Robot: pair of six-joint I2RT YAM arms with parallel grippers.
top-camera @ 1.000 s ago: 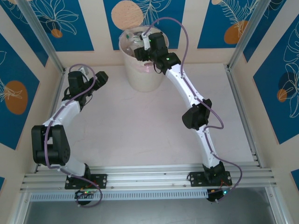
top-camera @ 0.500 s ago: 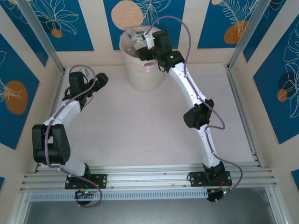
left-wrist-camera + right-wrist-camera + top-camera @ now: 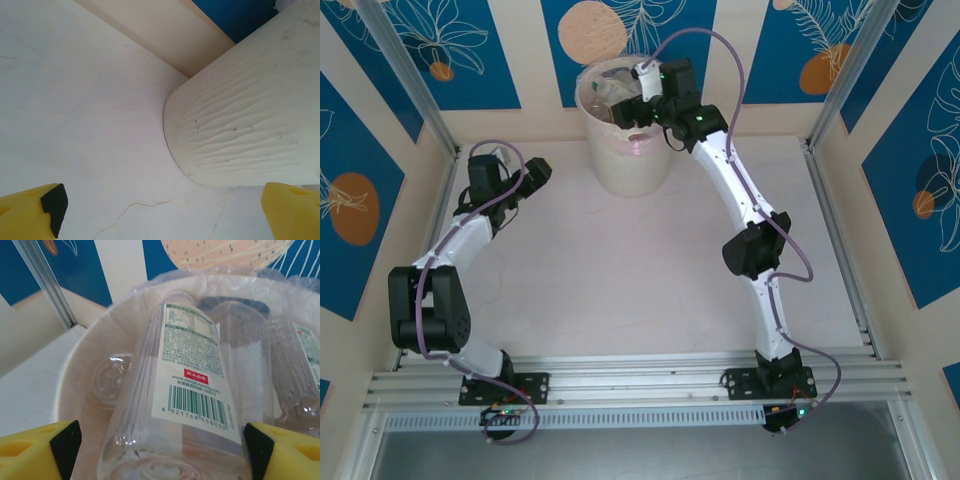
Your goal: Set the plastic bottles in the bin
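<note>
Right gripper (image 3: 160, 445) has shifted up-right over the bin (image 3: 90, 365), jaws now wide astride a barcode-labelled plastic bottle (image 3: 195, 385), left pad clear. Left gripper (image 3: 162, 205) fully spread, empty.

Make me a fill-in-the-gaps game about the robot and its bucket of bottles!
The right gripper hangs over the bin, which holds clear plastic ___.
The bottle between its fingers has a label with a green ___.
The fingers of both grippers are coloured ___.
The left gripper has its jaws ___.
Missing words: bottles, barcode, yellow, open.
</note>
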